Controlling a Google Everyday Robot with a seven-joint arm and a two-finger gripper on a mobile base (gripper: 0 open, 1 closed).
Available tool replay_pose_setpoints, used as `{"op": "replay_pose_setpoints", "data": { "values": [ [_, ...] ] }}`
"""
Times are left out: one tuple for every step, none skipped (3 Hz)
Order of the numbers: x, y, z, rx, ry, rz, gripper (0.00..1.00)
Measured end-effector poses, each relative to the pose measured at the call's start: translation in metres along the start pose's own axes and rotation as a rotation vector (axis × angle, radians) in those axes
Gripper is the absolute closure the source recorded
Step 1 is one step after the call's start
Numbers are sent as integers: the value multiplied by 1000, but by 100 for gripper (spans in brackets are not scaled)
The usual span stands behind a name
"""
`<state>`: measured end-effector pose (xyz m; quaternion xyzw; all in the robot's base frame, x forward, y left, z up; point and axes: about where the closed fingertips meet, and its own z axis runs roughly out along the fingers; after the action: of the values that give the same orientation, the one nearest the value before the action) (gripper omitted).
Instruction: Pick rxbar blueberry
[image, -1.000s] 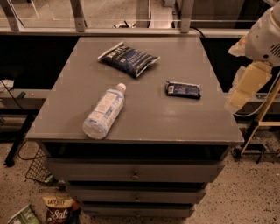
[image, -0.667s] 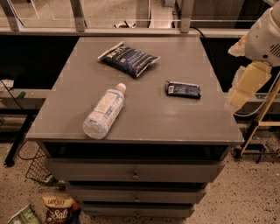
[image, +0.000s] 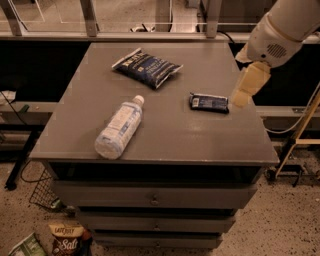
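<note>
The rxbar blueberry (image: 209, 102) is a small flat dark blue bar with a white label patch. It lies flat on the right part of the grey cabinet top (image: 170, 135). My gripper (image: 241, 97) hangs from the white arm at the upper right. It is just right of the bar's right end and a little above the cabinet top, apart from the bar. Nothing shows in it.
A puffy dark blue snack bag (image: 147, 67) lies at the back middle. A clear plastic water bottle (image: 120, 127) lies on its side at the front left. Snack bags (image: 67, 240) and a wire basket (image: 42, 192) sit on the floor at the lower left.
My gripper has moved left, from beyond the cabinet's right edge to just beside the bar's right end. The bar, bag and bottle have not moved.
</note>
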<state>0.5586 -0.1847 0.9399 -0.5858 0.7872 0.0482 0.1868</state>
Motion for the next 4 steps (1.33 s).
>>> {"op": "replay_pose_setpoints", "data": {
  "values": [
    [-10,-26,39,-45,-12,31,0],
    [-19,-34,67,-67,-19,41,0],
    [-23,-36,96,-98,-8,49,0],
    [-18,-37,120,-127,6,72,0]
  ]
}}
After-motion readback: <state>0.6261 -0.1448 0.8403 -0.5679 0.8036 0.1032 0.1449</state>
